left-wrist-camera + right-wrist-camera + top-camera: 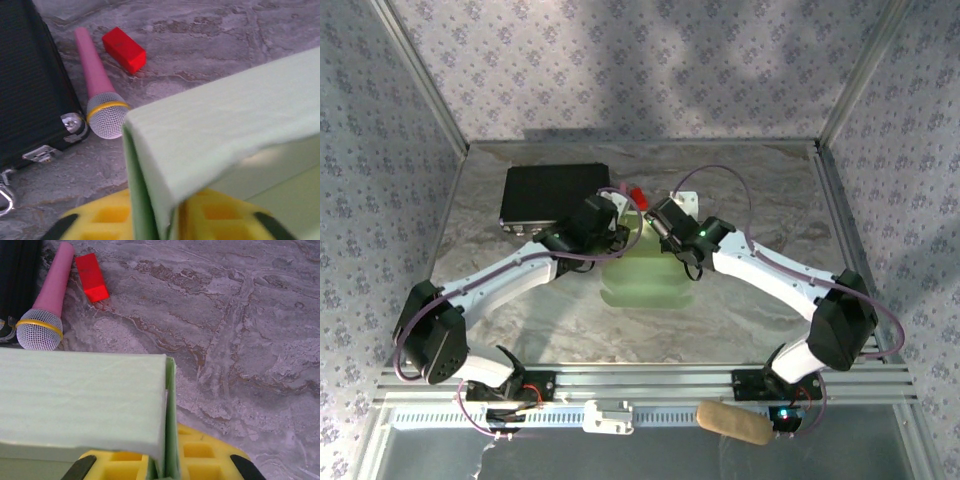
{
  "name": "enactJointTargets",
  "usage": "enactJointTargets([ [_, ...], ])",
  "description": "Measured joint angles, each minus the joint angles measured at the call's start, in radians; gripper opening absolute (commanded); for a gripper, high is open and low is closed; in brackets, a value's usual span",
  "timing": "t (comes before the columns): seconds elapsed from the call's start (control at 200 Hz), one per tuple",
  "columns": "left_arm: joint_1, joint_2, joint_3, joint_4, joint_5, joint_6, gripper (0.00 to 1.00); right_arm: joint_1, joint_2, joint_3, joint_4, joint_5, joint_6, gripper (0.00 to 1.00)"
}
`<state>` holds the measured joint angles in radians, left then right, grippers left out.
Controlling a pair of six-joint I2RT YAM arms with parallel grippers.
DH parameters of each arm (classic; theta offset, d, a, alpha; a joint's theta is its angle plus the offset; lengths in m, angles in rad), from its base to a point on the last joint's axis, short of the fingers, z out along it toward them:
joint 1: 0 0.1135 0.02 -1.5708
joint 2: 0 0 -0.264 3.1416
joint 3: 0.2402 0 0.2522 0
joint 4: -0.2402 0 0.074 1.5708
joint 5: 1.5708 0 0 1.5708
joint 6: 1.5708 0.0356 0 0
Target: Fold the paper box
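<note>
The paper box [645, 280] is pale green card, partly raised into walls, in the middle of the table. Both arms meet at its far edge. My left gripper [610, 235] is at the box's far left corner. In the left wrist view a folded wall of the paper box [225, 115] runs down between the yellow pads [100, 220], and the left gripper [160, 220] is closing on it. My right gripper [667, 232] is at the far right corner. In the right wrist view the right gripper [167, 462] is shut on the upright side wall of the paper box [80, 395].
A black box [555, 195] lies at the back left, with a pink microphone [97, 85] and a red block [125, 49] beside it. A white camera mount sits on the right gripper. A tan roll [732, 422] rests on the front rail.
</note>
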<state>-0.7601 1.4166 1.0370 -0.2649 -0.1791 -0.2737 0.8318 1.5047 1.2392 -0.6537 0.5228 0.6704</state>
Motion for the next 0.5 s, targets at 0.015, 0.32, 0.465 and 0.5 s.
enactJointTargets([
  [0.015, -0.002, 0.001, 0.0, 0.001, -0.016, 0.007, 0.06, 0.0, 0.001, 0.002, -0.002, 0.002, 0.002, 0.0],
  [0.32, -0.097, 0.063, 0.04, -0.009, -0.275, -0.072, 0.0, 0.011, 0.02, 0.011, -0.018, 0.028, 0.042, 0.0],
  [0.465, -0.138, 0.079, 0.049, -0.03, -0.37, -0.116, 0.02, 0.013, 0.027, 0.022, -0.025, 0.031, 0.052, 0.0],
  [0.5, -0.144, 0.079, 0.051, -0.032, -0.385, -0.122, 0.12, 0.013, 0.027, 0.026, -0.026, 0.031, 0.055, 0.0],
])
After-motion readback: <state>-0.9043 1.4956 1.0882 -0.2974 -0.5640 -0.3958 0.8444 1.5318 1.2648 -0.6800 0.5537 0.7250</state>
